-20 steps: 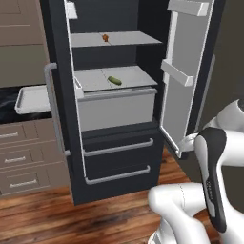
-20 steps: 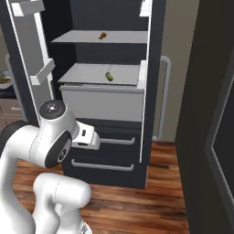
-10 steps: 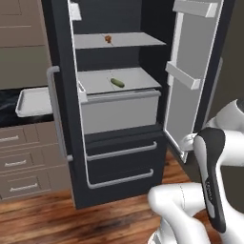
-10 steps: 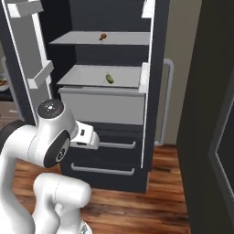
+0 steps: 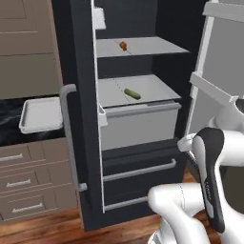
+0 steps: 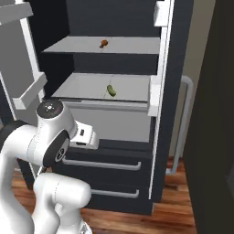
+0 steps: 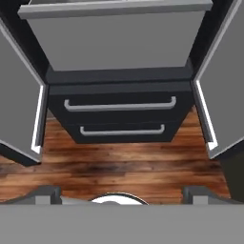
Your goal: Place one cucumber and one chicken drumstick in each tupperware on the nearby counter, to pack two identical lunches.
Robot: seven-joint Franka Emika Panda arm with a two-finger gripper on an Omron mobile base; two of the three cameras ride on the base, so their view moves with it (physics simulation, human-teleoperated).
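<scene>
**Open fridge faced, jaws wide and empty**

The fridge (image 5: 143,157) is seen with both doors swung open. A cucumber (image 5: 132,93) is laid on the middle shelf (image 5: 157,88), above a grey bin (image 5: 138,126); the same cucumber (image 6: 111,90) is seen from the right base view too. A chicken drumstick (image 5: 123,45) is placed on the top shelf, also visible at (image 6: 103,44).

The gripper (image 7: 122,194) is spread wide, nothing held between its finger tips (image 7: 45,194). It is pointed low at the two dark bottom drawers (image 7: 119,116) and the wood floor (image 7: 119,162), so both foods are well above and apart from the jaws, untouched.

One tupperware (image 5: 42,114) is set on the black marbled counter (image 5: 9,125), left of the fridge, partly hidden behind the left door's handle (image 5: 69,138). Nothing is seen inside it. It is well apart from the gripper. Brown drawers (image 5: 28,181) are seen below the counter.
</scene>
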